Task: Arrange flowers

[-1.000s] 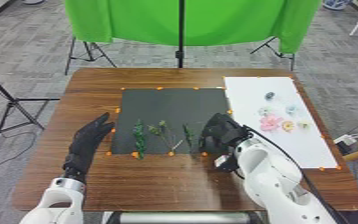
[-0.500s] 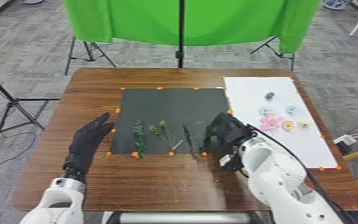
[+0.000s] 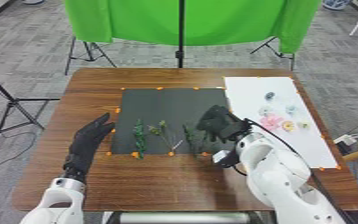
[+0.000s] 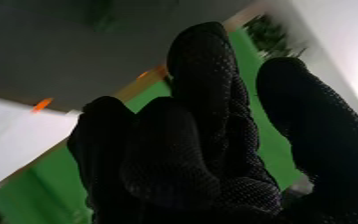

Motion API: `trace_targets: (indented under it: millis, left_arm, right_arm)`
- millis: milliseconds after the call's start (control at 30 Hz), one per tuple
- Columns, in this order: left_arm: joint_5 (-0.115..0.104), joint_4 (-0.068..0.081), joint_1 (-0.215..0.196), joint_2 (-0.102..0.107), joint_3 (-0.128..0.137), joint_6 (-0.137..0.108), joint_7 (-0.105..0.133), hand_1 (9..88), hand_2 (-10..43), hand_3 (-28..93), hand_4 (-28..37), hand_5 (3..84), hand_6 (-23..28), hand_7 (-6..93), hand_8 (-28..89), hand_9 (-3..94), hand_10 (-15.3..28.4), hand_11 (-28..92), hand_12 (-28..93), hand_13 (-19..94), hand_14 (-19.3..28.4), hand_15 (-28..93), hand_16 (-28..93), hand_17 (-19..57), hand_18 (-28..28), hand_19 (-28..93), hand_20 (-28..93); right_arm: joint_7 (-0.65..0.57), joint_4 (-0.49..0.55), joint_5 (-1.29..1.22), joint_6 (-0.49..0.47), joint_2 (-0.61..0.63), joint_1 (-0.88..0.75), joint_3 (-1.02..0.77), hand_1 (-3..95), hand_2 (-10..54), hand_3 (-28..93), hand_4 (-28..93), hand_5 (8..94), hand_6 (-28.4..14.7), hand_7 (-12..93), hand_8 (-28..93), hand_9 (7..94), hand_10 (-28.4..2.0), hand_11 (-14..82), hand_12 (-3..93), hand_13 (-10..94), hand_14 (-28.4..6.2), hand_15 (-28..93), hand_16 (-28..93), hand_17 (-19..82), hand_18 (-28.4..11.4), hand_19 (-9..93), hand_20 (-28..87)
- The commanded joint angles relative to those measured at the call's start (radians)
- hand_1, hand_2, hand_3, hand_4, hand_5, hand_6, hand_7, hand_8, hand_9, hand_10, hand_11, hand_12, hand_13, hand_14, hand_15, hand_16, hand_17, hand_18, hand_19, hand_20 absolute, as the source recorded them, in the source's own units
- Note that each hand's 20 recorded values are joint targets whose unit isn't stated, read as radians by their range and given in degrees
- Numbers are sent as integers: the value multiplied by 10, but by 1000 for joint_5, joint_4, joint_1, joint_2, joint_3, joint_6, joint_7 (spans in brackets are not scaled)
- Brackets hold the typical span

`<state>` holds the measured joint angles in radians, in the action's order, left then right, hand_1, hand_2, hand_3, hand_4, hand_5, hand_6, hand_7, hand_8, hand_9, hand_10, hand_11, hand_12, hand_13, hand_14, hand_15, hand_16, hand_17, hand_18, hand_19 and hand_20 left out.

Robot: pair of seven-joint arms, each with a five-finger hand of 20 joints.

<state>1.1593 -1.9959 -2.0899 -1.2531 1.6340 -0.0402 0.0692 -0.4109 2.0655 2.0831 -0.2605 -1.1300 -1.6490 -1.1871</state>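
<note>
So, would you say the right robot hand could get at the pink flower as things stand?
Probably yes: the right robot hand is over the dark mat, the pink flower lies nearby on the white sheet, and nothing stands between, though a yellow flower sits close.

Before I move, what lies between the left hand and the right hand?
In the head view, green sprigs on the dark mat lie between the left hand and right hand.

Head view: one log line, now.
right hand: at right edge of dark mat | left hand: left of mat | green stems: on mat | flowers: on white sheet
</note>
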Motion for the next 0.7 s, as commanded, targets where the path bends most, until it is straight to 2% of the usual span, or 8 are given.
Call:
trace_targets:
  millis: [33, 433, 700]
  left_arm:
    - [-3, 1, -6, -6, -4, 10, -15, 213, -15, 664, -263, 390, 48, 42, -60, 424, 130, 133, 110, 303, 128, 80, 0, 48, 98, 12, 157]
    - [-3, 2, -6, -6, -2, 14, -20, 213, -13, 662, -264, 388, 47, 41, -60, 421, 129, 134, 107, 301, 127, 81, 0, 49, 98, 13, 158]
    - [-3, 3, -5, -7, -4, 13, -13, 213, -14, 661, -260, 387, 47, 39, -58, 421, 129, 132, 109, 299, 127, 80, 1, 48, 98, 13, 158]
  right_arm:
    - [8, -10, 18, -58, 0, -29, 49, 301, 78, 684, 126, 708, -27, 146, -59, 860, -141, 496, 301, 912, -46, 682, 346, 697, -129, 932, 696]
    - [-20, -38, 33, -80, 23, -62, 9, 294, 79, 687, 136, 712, -24, 145, -60, 863, -141, 494, 298, 915, -46, 682, 343, 698, -129, 932, 693]
    - [-24, -44, 29, -66, 24, -48, -22, 288, 79, 694, 130, 716, -23, 147, -65, 864, -141, 493, 299, 915, -46, 681, 343, 698, -129, 932, 693]
